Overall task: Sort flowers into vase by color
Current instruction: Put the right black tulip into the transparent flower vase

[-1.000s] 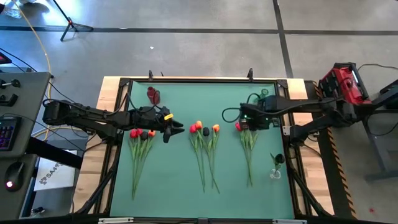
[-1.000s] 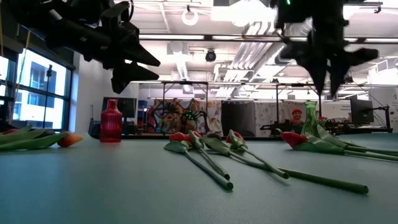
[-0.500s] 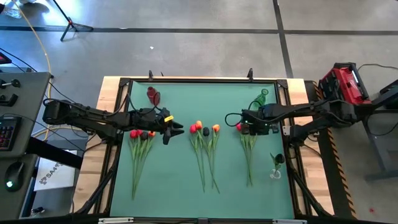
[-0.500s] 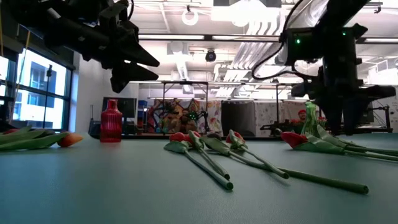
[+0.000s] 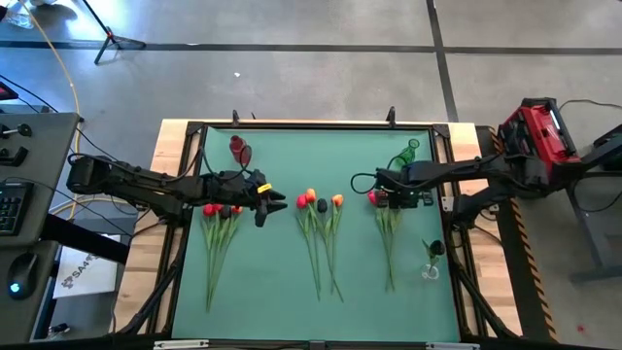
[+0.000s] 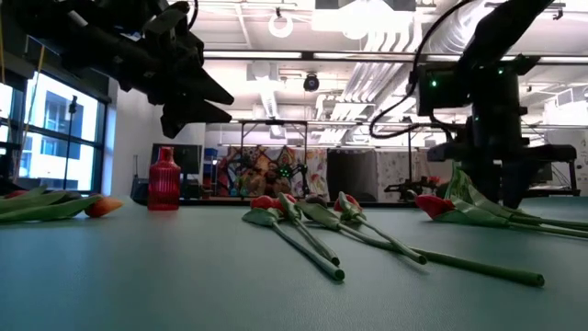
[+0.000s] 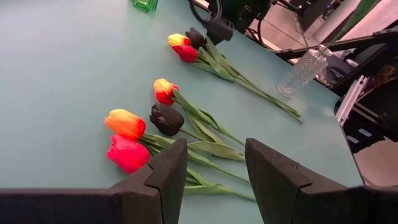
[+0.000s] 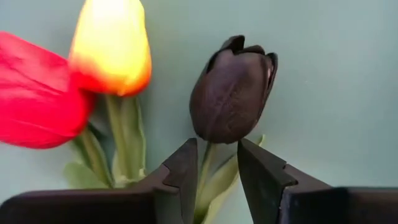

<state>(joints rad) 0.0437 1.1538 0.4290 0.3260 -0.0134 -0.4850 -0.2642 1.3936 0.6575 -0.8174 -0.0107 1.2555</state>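
Observation:
Three bunches of flowers lie flat on the green table: a left bunch [image 5: 219,212], a middle bunch [image 5: 321,206] and a right bunch [image 5: 387,209]. My right gripper [image 8: 217,152] points down over the right bunch's heads. It is open, with one finger on each side of the stem [image 8: 207,163] just below a black tulip head [image 8: 233,90]. A yellow-orange head [image 8: 112,46] and a red head [image 8: 34,99] lie beside it. My left gripper [image 5: 267,202] hangs open above the table between the left and middle bunches. A red vase [image 5: 238,148], a green vase [image 5: 408,152] and a clear vase [image 5: 431,262] stand upright.
The red vase stands at the far left of the mat, the green vase at the far right behind my right arm, and the clear vase near the right edge. Bare mat lies toward the near edge, below the stems.
My right gripper has come down from well above the table onto the heads of the right bunch, drifting slightly toward the table's right. Its fingers now straddle the black tulip's stem. The flowers have not moved.

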